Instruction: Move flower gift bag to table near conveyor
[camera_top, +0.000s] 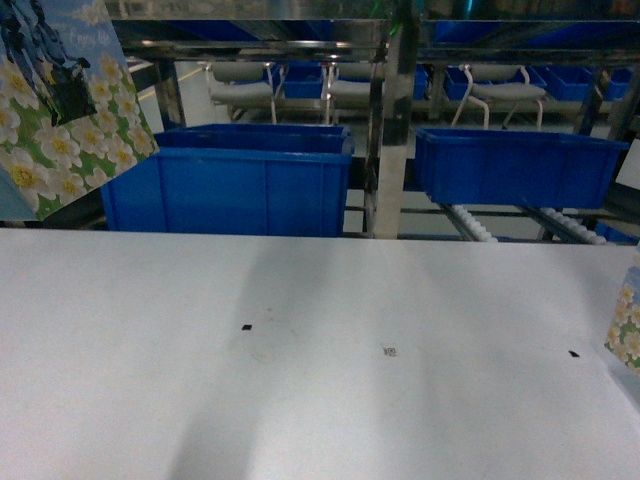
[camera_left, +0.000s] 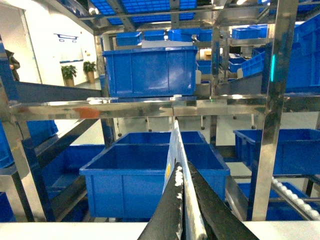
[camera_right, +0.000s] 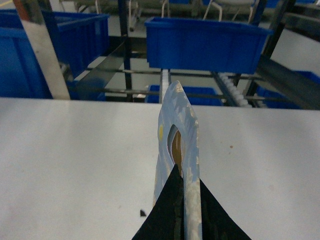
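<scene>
A flower gift bag (camera_top: 60, 110) with white blossoms on green and blue hangs tilted at the head view's top left, above the table's (camera_top: 320, 350) far left edge. My left gripper (camera_left: 183, 167) is shut on its thin upper edge (camera_left: 174, 140). A second flowered bag (camera_top: 628, 330) pokes in at the head view's right edge, over the table. Seen edge-on from the right wrist, this bag (camera_right: 175, 110) is pale blue, and my right gripper (camera_right: 188, 172) is shut on it. Only my left gripper shows in the head view. The conveyor's white rollers (camera_top: 470, 222) run behind the table's far edge.
Two blue plastic bins (camera_top: 235, 180) (camera_top: 515, 165) sit in the steel rack beyond the table. A shiny upright post (camera_top: 385, 130) stands between them. More blue bins (camera_left: 150, 70) fill the upper shelves. Small dark specks (camera_top: 247, 298) mark the tabletop.
</scene>
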